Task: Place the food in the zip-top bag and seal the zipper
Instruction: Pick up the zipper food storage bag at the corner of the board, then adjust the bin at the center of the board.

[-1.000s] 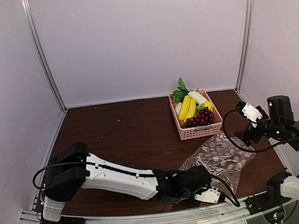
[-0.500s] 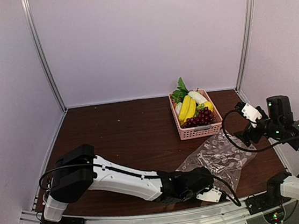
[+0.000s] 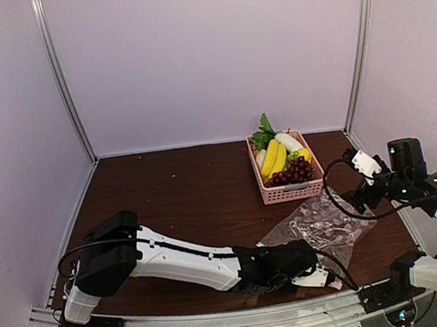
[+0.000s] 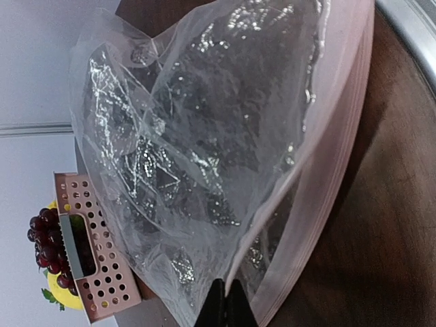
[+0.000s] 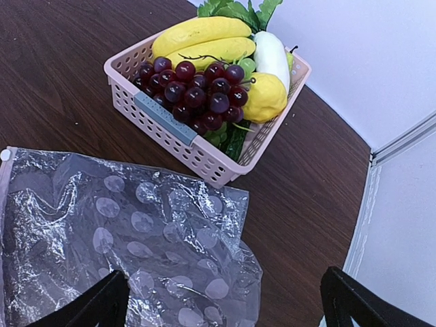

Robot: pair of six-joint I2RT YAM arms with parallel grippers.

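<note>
The clear zip-top bag (image 3: 321,229) with whitish spots lies crinkled on the brown table, near the front right. My left gripper (image 4: 228,308) is shut on the upper lip of the bag's mouth and holds it slightly up off the lower layer. The pale zipper (image 4: 335,153) runs along the mouth edge. The food sits in the pink basket (image 3: 292,190): bananas (image 5: 201,34), purple grapes (image 5: 191,88), lemon (image 5: 266,99), white radish (image 5: 270,54) and leafy greens (image 5: 235,10). My right gripper (image 5: 228,306) is open and empty, above the bag's far end (image 5: 129,231).
The pink basket (image 5: 184,139) stands just beyond the bag, near the back right. The right wall and its metal rail (image 5: 402,136) are close by. The table's front metal edge (image 4: 415,27) runs just beside the bag's mouth.
My left gripper has shifted a little to the right along the front edge with the bag's lip in it, and the bag has spread slightly. The right arm has barely moved.
</note>
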